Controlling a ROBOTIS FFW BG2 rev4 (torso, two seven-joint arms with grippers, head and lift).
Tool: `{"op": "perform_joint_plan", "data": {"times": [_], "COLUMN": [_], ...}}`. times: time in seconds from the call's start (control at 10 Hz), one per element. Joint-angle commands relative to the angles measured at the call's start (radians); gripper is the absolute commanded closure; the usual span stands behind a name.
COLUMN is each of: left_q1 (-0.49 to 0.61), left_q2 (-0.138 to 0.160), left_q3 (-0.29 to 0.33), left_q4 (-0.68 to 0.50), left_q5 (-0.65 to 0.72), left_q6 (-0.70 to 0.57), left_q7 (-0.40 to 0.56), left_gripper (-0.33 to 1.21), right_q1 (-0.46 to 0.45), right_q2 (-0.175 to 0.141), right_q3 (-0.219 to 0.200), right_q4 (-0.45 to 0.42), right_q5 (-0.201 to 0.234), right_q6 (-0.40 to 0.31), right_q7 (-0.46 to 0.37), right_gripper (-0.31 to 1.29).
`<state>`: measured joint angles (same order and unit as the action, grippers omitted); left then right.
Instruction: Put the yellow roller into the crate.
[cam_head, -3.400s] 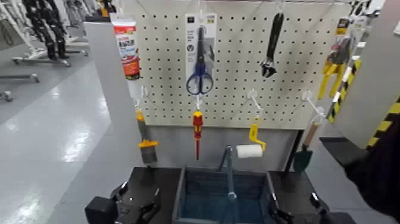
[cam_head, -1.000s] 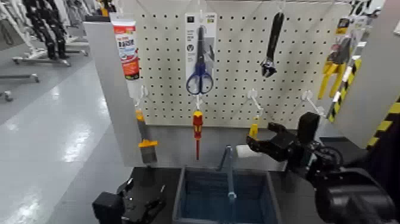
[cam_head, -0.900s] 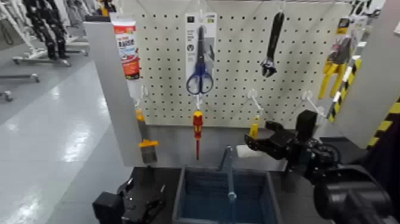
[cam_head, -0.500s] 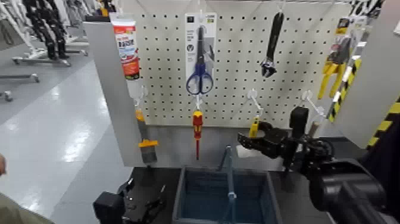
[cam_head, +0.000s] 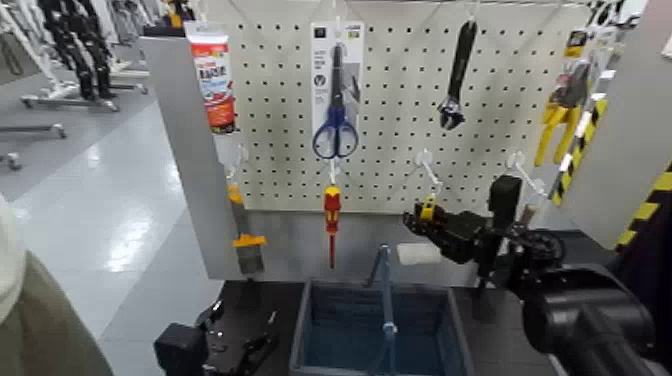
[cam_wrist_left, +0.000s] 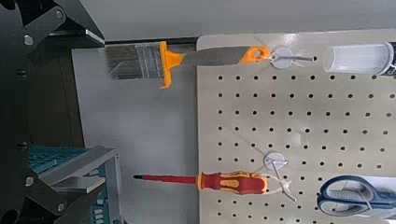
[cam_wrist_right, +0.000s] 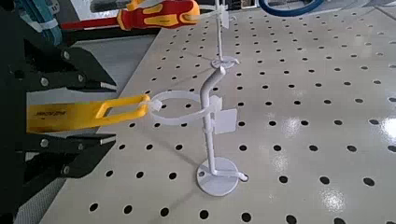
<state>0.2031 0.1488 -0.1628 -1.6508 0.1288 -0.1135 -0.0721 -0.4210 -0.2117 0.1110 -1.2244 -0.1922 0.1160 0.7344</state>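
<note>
The setting looks like a tool shop display or workshop corner set inside a larger hall. A white pegboard (cam_head: 400, 110) carries tools on white hooks (cam_wrist_right: 213, 140): packaged blue-handled scissors (cam_head: 335, 92), a black wrench (cam_head: 458, 75), a red-and-yellow screwdriver (cam_head: 331, 222), an orange-trimmed paintbrush (cam_head: 243, 240), a red-and-white tube (cam_head: 212, 80) and yellow-handled pliers (cam_head: 558, 118). Black-and-yellow hazard tape (cam_head: 650, 205) edges a panel on the right. A glossy grey floor (cam_head: 90, 190) stretches away on the left, where dark equipment on stands (cam_head: 75, 50) is parked in the background.
</note>
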Motion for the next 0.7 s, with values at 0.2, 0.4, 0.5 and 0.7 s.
{"op": "perform_joint_plan", "data": {"times": [0.2, 0.4, 0.5, 0.7], "left_q1": [0.001, 0.001, 0.001, 0.002], "left_q2": [0.001, 0.001, 0.001, 0.001], "left_q3": [0.0, 0.0, 0.0, 0.0], "left_q4": [-0.001, -0.001, -0.001, -0.001], "left_q5": [0.0, 0.002, 0.002, 0.002], "left_q6": [0.0, 0.001, 0.001, 0.001], "left_q7": [-0.002, -0.002, -0.002, -0.002], "left_gripper": [0.25, 0.25, 0.25, 0.25], "right_q1": [0.021, 0.031, 0.039, 0.076], "right_q2": [0.003, 0.003, 0.006, 0.012], "right_q3": [-0.013, -0.024, -0.033, -0.057], "right_q4": [-0.021, -0.029, -0.038, -0.103], "right_q5": [0.005, -0.004, -0.007, -0.015], "right_q6": [0.007, 0.007, 0.007, 0.028], "right_q7": [0.0, 0.005, 0.006, 0.01], "right_gripper": [1.22, 1.26, 1.26, 1.26]}}
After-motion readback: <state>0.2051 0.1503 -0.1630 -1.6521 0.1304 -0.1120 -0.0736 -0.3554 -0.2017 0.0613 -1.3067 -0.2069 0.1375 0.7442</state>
